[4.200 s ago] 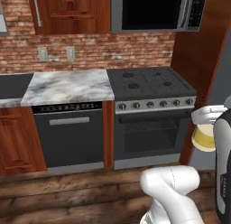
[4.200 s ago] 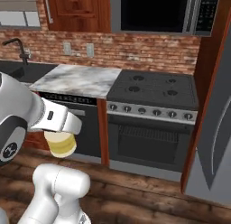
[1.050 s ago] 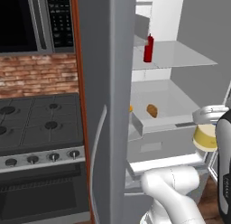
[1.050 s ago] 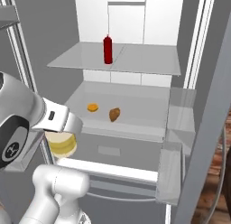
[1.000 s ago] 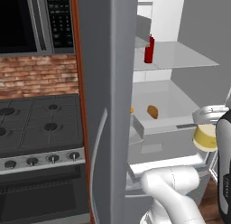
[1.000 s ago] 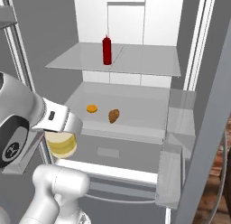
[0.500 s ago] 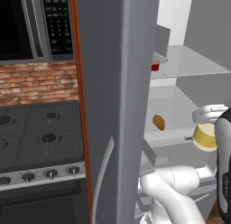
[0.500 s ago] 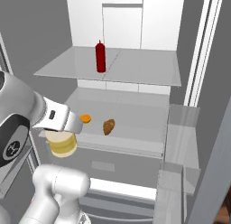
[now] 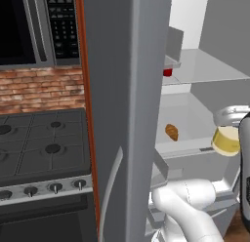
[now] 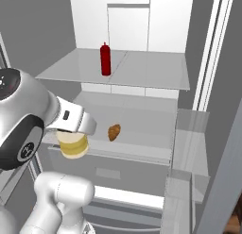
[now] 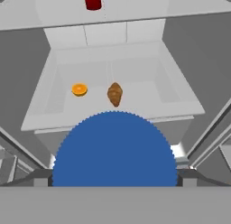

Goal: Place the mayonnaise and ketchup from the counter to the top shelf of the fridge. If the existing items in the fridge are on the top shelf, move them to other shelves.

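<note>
Pale creamy-yellow mayonnaise jar (image 10: 73, 145) with its round blue lid (image 11: 114, 150) is being held in the two-finger gripper (image 10: 74, 132), whose jaws are being kept spread wide around the jar's lid, in front of the open grey steel fridge (image 9: 127, 90). Slim all-red ketchup bottle (image 10: 105, 59) is being carried upright by the thin pale grey top shelf (image 10: 146, 70), towards its left front. Orange-brown oval roll-like lump (image 10: 114, 132) is being borne by the pale grey shelf below (image 10: 146, 122), with a small round orange item (image 11: 79, 89) lying near it. Black stove top (image 9: 41, 148) is being seen beside the fridge.
</note>
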Tool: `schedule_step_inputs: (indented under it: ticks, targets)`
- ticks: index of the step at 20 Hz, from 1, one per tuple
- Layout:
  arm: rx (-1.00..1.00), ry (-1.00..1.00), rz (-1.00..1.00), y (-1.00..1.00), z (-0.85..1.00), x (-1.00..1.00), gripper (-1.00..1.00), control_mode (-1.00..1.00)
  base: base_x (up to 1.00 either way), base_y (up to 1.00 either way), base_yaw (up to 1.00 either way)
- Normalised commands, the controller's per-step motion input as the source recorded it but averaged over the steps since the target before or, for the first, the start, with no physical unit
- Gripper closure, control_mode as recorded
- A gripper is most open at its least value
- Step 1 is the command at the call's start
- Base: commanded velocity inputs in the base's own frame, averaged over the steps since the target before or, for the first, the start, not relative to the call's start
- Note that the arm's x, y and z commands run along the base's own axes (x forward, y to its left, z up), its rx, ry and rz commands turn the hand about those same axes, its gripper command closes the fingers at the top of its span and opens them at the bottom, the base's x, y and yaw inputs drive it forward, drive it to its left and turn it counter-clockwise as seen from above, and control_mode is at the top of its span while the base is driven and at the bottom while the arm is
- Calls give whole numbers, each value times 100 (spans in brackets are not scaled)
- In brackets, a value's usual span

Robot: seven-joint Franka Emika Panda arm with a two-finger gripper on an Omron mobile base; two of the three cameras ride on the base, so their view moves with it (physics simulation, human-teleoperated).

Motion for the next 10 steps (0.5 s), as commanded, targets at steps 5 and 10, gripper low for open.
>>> schedule_step_inputs:
  ticks: [5,10]
  targets:
    - [5,-5,-2,-42,44,62,100,-100,0,0,0]
    - [3,-10,-4,-32,36,82,100,-100,0,0,0]
